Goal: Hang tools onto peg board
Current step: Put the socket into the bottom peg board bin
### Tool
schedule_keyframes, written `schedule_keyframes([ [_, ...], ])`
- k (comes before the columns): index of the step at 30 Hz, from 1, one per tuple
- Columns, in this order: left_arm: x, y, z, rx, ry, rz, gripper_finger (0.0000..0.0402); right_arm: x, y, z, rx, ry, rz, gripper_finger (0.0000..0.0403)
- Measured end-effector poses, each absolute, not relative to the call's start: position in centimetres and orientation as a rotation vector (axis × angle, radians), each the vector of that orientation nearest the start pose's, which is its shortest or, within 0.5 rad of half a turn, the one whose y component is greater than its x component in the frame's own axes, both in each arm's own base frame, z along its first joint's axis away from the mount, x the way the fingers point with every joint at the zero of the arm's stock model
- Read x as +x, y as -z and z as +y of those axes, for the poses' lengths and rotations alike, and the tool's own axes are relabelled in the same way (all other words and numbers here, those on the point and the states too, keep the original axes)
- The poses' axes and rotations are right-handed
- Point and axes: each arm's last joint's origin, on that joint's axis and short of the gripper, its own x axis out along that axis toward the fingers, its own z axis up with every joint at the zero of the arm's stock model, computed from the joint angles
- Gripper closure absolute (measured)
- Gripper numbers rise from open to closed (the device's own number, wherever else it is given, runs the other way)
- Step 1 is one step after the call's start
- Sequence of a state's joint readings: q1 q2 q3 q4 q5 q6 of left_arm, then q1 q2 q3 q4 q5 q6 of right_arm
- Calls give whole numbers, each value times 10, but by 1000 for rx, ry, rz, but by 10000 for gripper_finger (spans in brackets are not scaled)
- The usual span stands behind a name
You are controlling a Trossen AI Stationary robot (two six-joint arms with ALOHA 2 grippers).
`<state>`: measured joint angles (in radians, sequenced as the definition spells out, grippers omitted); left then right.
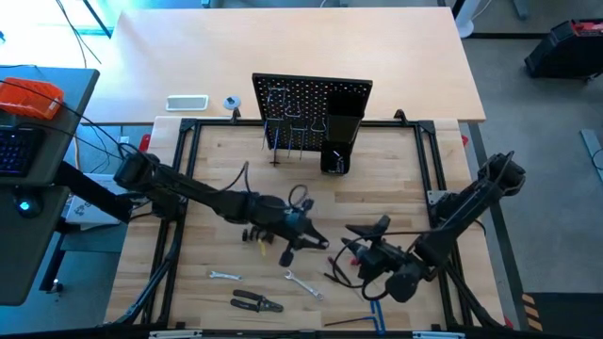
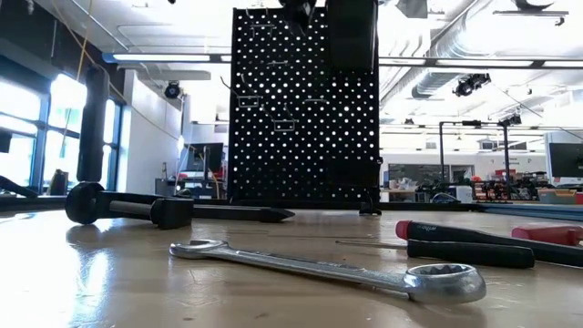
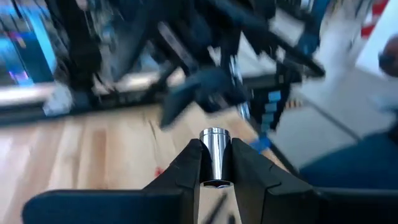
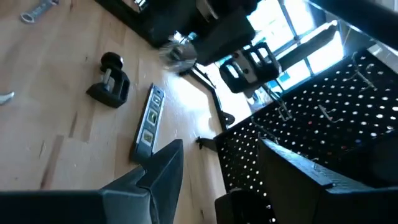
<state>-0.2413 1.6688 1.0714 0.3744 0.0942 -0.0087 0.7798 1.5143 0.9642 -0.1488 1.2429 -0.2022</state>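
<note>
The small metal bit (image 3: 213,155), a shiny cylinder, sits pinched between the fingers of the left claw (image 3: 213,163), which is clenched on it above the middle of the counter (image 1: 396,169), well short of the peg board (image 1: 316,104) standing at the far edge. Only the bit's lower part is gripped and its polished side looks slippery, so a quick swing toward the board could twist it loose and drop it among the wrench (image 1: 303,284) and pliers (image 1: 256,301) lying near the front. The right claw (image 4: 214,186) hangs released close by on the right; the two arms could brush if the left one sweeps wide.
</note>
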Motion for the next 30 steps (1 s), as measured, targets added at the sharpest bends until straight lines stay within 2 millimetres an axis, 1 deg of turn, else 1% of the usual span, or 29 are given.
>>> schedule_keyframes([
  [4,359,-254,-81,-47,307,75,351,231,-242,198,-808,463,398,202],
  [9,345,-236,-64,-150,244,-111,351,229,-243,198,-826,500,389,202],
  [12,334,-229,-57,-224,220,-240,351,232,-243,195,-831,511,397,202],
  [14,330,-223,-54,-268,210,-290,351,235,-244,193,-842,519,403,202],
  [18,333,-210,-54,-309,190,-298,351,246,-249,188,-838,487,404,202],
  [22,340,-201,-55,-334,196,-340,351,256,-254,184,-823,459,387,202],
  [25,342,-196,-55,-360,206,-392,351,260,-258,182,-822,452,370,202],
  [30,349,-187,-55,-401,193,-375,351,265,-263,180,-827,435,347,202],
])
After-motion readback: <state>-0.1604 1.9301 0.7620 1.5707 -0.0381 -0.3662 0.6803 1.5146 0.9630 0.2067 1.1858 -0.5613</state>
